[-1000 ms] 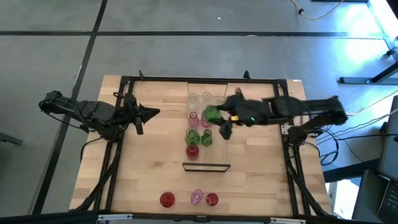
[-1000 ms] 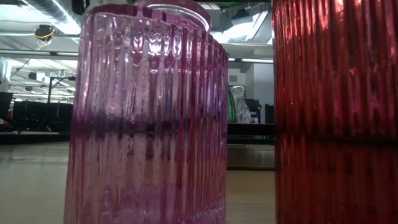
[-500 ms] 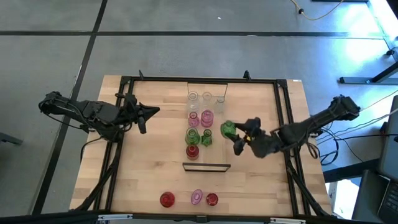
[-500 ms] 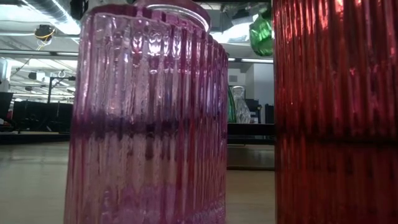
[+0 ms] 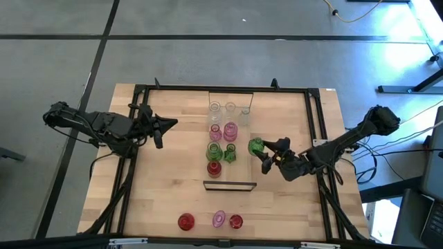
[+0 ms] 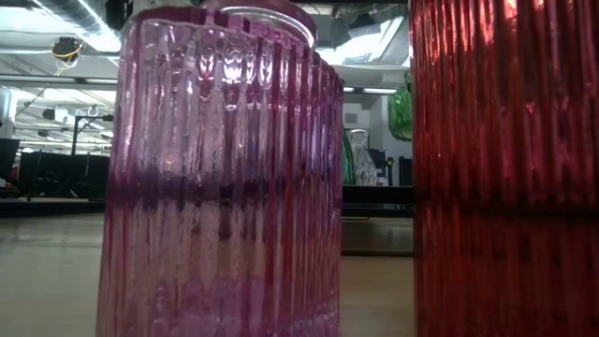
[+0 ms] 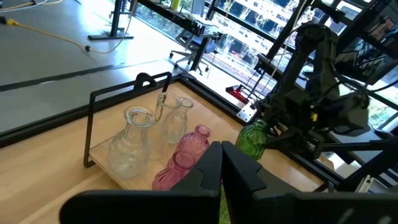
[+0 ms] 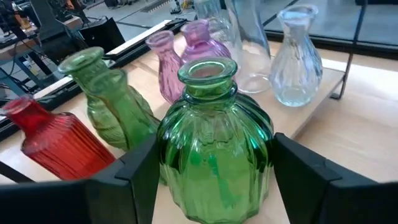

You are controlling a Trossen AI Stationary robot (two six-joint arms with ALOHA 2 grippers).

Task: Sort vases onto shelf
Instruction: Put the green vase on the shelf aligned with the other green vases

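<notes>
The right tool (image 5: 266,156) is holding a green vase (image 5: 255,146) by its round belly, fingers (image 8: 134,171) set wide on either side, just right of the row of vases on the shelf (image 5: 229,185) near the worktop's middle; smooth curved glass could be slipping in that hold, and a swing towards the row could be knocking the other green vase (image 8: 102,99) or the red vase (image 8: 53,140) over. The held vase is looking deep translucent green, ribbed, narrow-necked and upright, while the left tool (image 5: 165,126) is waiting fully closed and empty near the left edge
</notes>
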